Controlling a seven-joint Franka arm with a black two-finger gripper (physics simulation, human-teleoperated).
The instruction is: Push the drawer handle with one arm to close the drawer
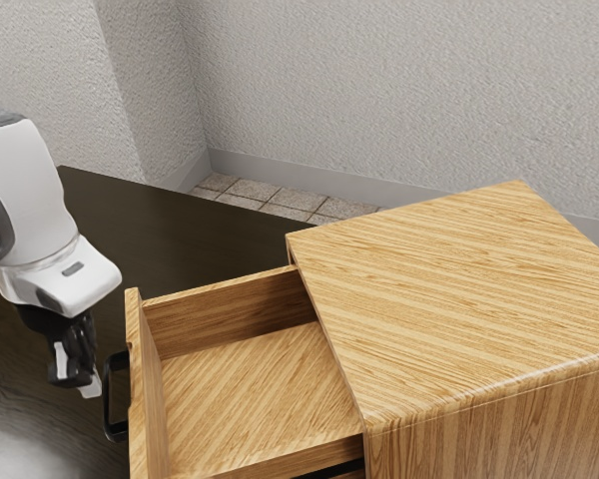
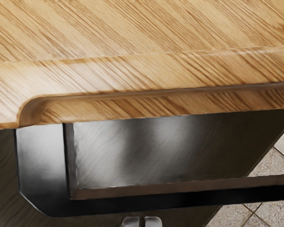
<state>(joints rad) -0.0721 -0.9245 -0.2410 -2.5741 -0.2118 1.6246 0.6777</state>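
Observation:
In the exterior view my gripper (image 1: 81, 383) points down just outside the black drawer handle (image 1: 109, 404), on the side away from the cabinet. The wooden drawer (image 1: 255, 389) stands pulled out. In the wrist view the tips of the gripper (image 2: 142, 222) are side by side with a thin gap, shut on nothing. Beyond them runs the handle (image 2: 180, 200), and past it the drawer's front panel (image 2: 132, 75). Whether the gripper touches the handle cannot be told.
The wooden cabinet (image 1: 469, 299) fills the exterior view's right, its top higher than the drawer. A dark table (image 1: 170, 235) lies beneath. Behind are a textured wall (image 1: 379, 90) and floor tiles (image 1: 280, 197).

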